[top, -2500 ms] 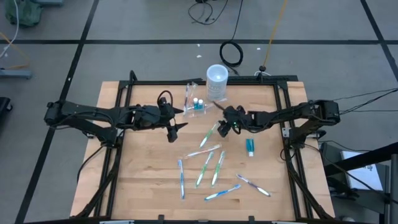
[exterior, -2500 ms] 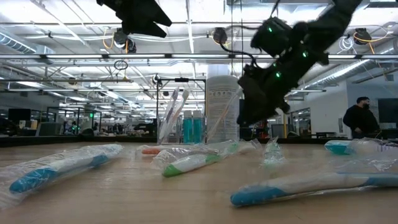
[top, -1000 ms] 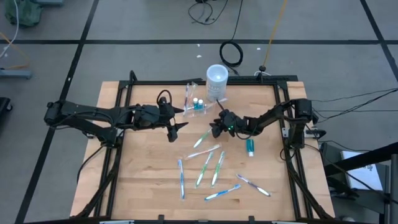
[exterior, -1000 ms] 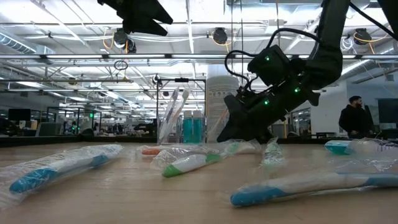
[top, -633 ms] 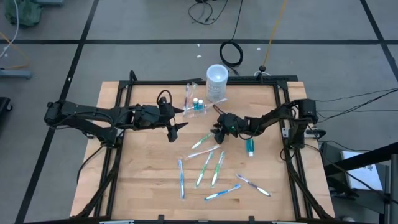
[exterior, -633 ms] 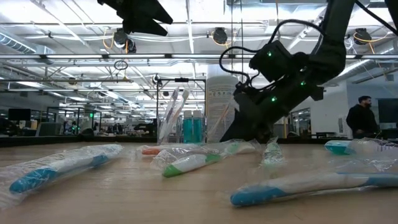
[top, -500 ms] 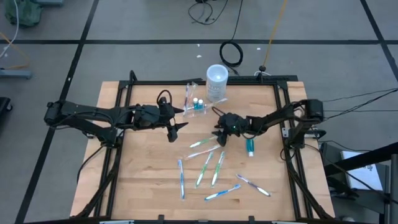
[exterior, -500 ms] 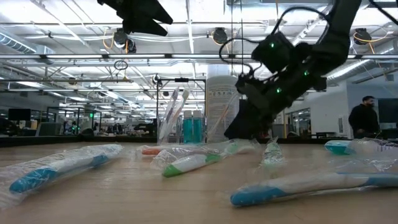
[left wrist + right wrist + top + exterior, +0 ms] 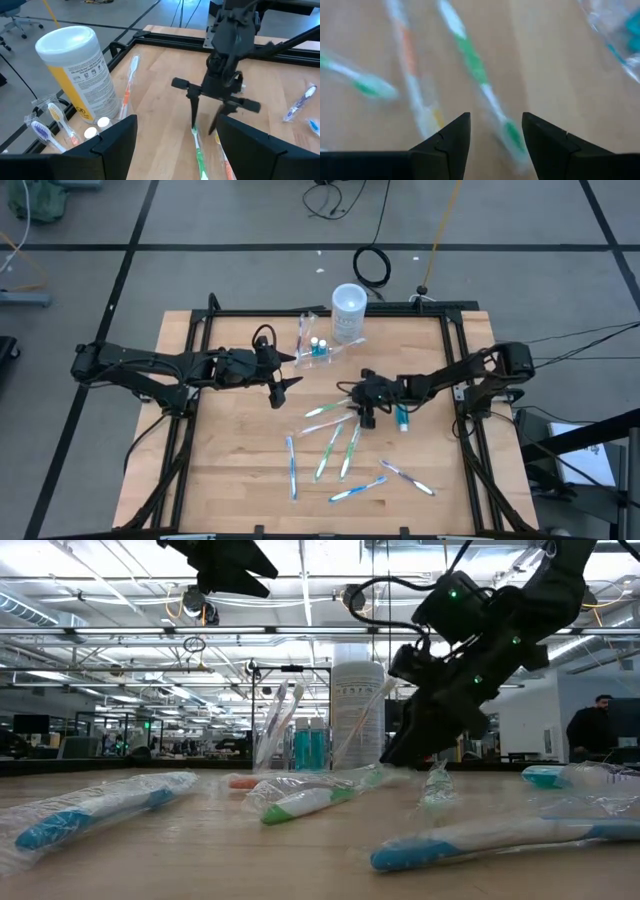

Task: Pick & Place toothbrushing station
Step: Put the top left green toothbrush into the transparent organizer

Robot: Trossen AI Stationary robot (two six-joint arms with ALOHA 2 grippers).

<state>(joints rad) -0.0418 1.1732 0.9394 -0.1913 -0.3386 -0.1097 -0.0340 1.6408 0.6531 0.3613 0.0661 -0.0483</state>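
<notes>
The toothbrushing station [image 9: 312, 346] is a small clear holder with toothbrushes and small bottles in it. It stands on the table near the far edge, beside a tall white round container [image 9: 348, 308]. My left gripper [image 9: 290, 372] hovers open just left of the station, with nothing between its fingers. My right gripper [image 9: 358, 408] is open near the table's middle. Its fingers point down over a green wrapped toothbrush [image 9: 199, 155] and touch nothing. The station also shows in the left wrist view [image 9: 52, 127] and the low view [image 9: 290, 735].
Several wrapped toothbrushes [image 9: 335, 450] lie scattered over the near half of the table. A teal tube [image 9: 402, 416] lies right of my right gripper. The black frame rails [image 9: 455, 370] run along the table's sides. A person [image 9: 600, 725] stands in the room far behind.
My right gripper has come down and moved toward the table's near edge, rolling its wrist as it went; its fingers stay open. The green toothbrush under it has swung to lie flatter across the table.
</notes>
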